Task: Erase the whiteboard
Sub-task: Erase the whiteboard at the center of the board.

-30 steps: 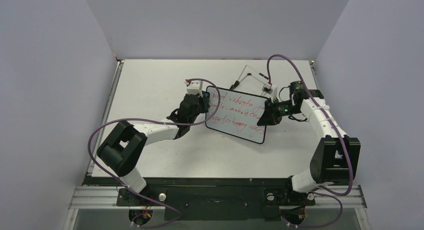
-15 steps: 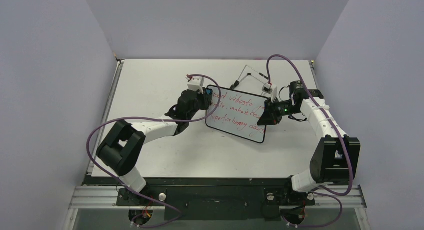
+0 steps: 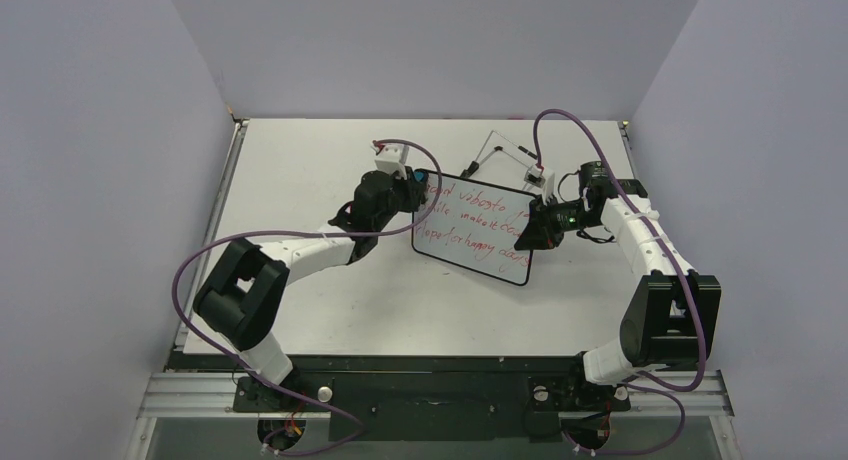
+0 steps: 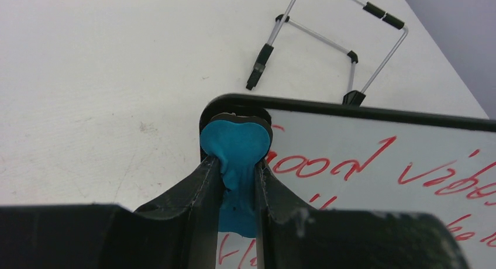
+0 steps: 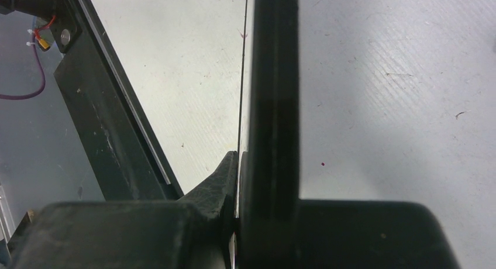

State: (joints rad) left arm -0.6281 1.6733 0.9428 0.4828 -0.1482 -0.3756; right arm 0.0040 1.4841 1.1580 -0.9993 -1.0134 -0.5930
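bench (image 3: pixel 300 180) | whiteboard (image 3: pixel 475 235): we hold it tilted above mid-bench, before the wire stand (image 4: pixel 266 51) | right jaws: clamped shut on its right edge | left jaws: nearly closed, pinching the blue eraser (image 4: pixel 235 143) at the top-left corner | next: we'd press flat, sweep along the red lines, brace firmly

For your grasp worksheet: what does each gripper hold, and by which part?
Left gripper: blue eraser, below its wide end. Right gripper: whiteboard, by its right edge.
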